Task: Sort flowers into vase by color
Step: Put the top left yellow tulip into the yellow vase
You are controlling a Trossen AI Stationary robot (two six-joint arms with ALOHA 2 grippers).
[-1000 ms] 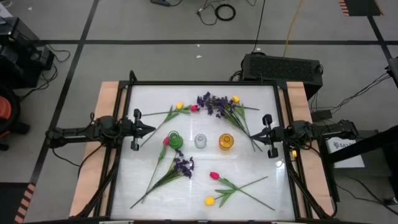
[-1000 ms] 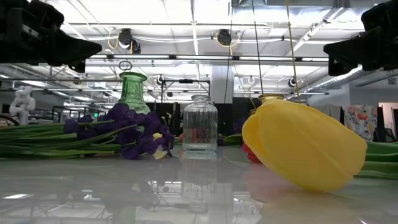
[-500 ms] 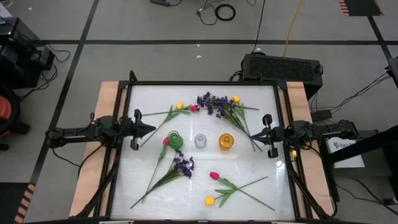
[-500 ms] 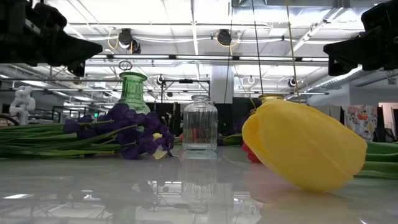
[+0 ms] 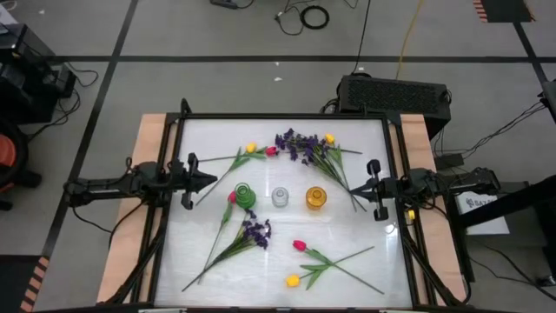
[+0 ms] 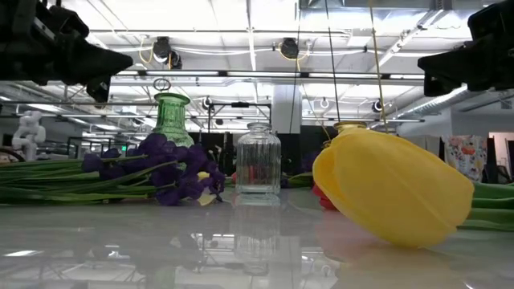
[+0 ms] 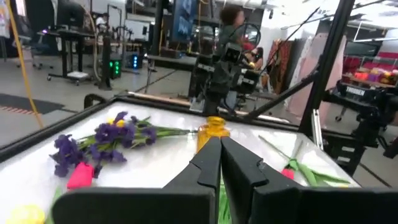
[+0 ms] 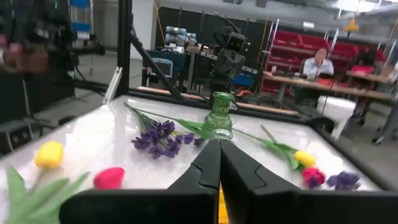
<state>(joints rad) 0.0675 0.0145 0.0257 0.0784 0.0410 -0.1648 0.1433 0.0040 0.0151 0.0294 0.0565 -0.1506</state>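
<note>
Flowers lie flat on the white table. At the far side are purple sprigs (image 5: 295,143), yellow tulips (image 5: 251,148) (image 5: 329,138) and a pink-red tulip (image 5: 270,150). Nearer lie a purple sprig (image 5: 256,230), a pink tulip (image 5: 232,197), another pink-red tulip (image 5: 299,245) and a yellow tulip (image 5: 293,280). A green vase (image 5: 244,195), a clear vase (image 5: 280,196) and an amber vase (image 5: 315,198) stand upright in a row at the middle. My left gripper (image 5: 213,181) hovers shut left of the vases. My right gripper (image 5: 352,186) hovers shut right of them.
The table has a black frame (image 5: 282,116) and wooden side strips (image 5: 130,226). In the low view a yellow tulip (image 6: 393,186) lies close to the camera, with both arms above table height. A person sits at a desk in the room beyond (image 8: 318,62).
</note>
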